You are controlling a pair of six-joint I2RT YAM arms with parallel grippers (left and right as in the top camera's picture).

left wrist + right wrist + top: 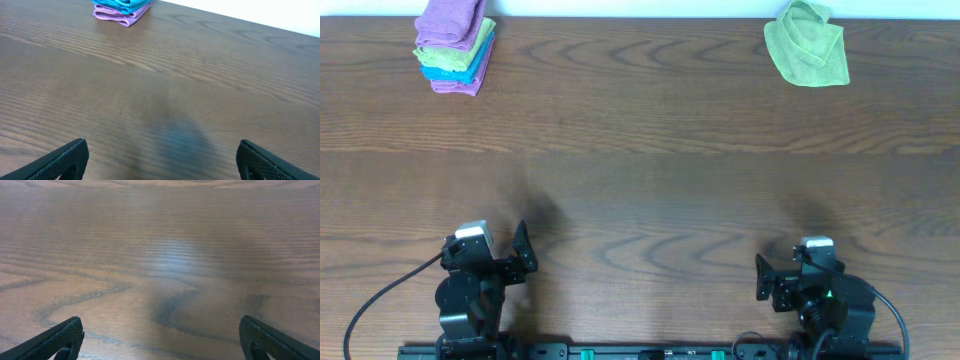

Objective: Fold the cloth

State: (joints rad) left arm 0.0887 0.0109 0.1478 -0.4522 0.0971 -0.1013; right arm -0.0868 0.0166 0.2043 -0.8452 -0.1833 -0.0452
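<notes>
**A:** Cloth (807,45), the lime-green one: where does it lie?

**B:** At the far right of the wooden table (640,150), close to the back edge. It is loosely crumpled, not flat, and nothing touches it. Going from the left, a stack of folded cloths (455,45) sits at the far left corner, with purple on top, then green, then blue, then purple at the bottom.

**A:** And the arms?

**B:** Both are at the near edge, well apart from the stack and the cloth alike. The left gripper (162,146) has its jaws spread wide with only bare wood between them. Its wrist camera catches the lower layers of the stack at the top of its view.

**A:** The right one?

**B:** The right gripper (161,322) is the same: jaws released, spread wide, grasping nothing. Its wrist camera shows only wood grain ahead, and the cloth is outside that view.

**A:** So the cloth is untouched?

**B:** Yes, it lies unfolded in a heap, with neither claw near it.
</notes>
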